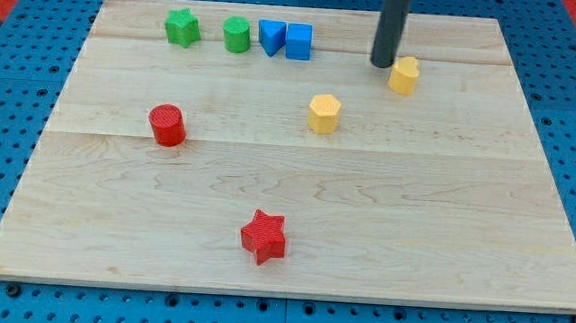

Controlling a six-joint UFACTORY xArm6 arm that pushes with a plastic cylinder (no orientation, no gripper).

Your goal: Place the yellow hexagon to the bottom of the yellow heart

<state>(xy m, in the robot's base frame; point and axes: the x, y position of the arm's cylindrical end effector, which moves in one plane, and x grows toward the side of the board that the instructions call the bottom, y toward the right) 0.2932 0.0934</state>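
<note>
The yellow hexagon (324, 114) lies on the wooden board a little right of its middle. The yellow heart (404, 75) lies up and to the right of it, near the view's top. My tip (383, 63) stands just left of the yellow heart, close to it or touching its left side. The tip is above and to the right of the yellow hexagon, well apart from it.
A green star (182, 27), a green cylinder (237, 34), a blue triangle (271, 35) and a blue cube (298, 41) line the top edge. A red cylinder (167, 125) lies at the left. A red star (263, 236) lies near the bottom.
</note>
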